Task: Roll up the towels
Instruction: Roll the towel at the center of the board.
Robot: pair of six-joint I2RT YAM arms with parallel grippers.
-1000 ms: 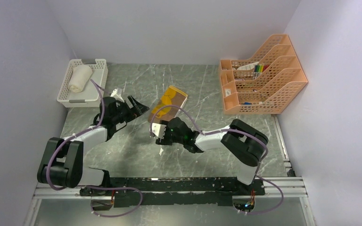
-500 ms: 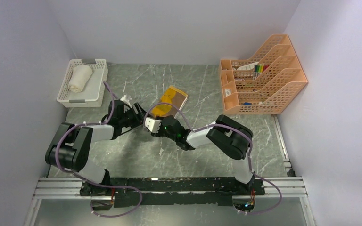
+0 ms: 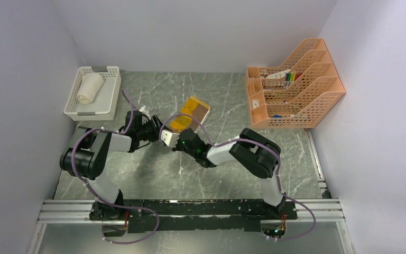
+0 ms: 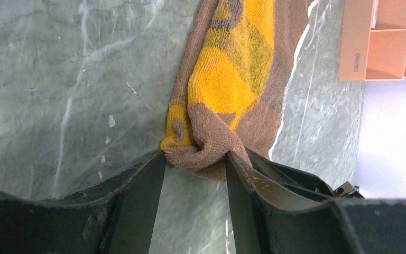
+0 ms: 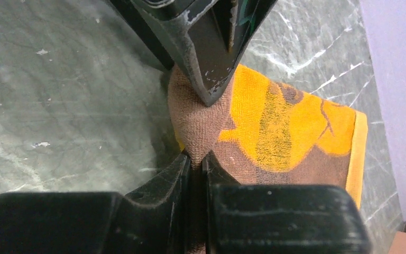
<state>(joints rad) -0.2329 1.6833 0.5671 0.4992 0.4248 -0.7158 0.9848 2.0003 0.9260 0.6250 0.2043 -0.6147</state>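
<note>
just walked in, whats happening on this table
Both arms are working on the brown and yellow towel in the middle of the table. The left gripper has its fingers closing on either side of the towel's bunched near end. The right gripper is pinched shut on that same end from the opposite side. Only that end is curled over; the rest lies flat. The white towel sits rolled up in the white basket at the far left.
</note>
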